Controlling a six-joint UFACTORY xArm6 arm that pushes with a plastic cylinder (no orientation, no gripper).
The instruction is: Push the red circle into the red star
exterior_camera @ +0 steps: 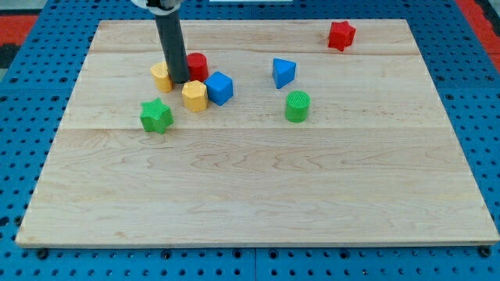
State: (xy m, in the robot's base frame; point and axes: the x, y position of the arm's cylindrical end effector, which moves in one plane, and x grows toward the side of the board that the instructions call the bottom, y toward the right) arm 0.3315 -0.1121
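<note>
My tip (180, 80) against the red circle (197, 65)

My end effector, a bare rod, holds nothing; its tip sits between the circle and a yellow block (162, 76). The red star (341, 35) lies well apart, toward the table's (258, 195) top right.

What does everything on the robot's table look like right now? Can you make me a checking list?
Surface: pale wooden board, lying flat on a blue perforated base.
Job's things: red circle partly hidden behind my rod; red star far off at the view's top right.
Clutter: yellow block and yellow hexagon by the rod, blue cube, blue triangle, green cylinder, green star.
Grippers: none; my tip sits between the yellow block and the red circle.
Cables: nothing seen.
Surroundings: red strips at the top corners.
</note>
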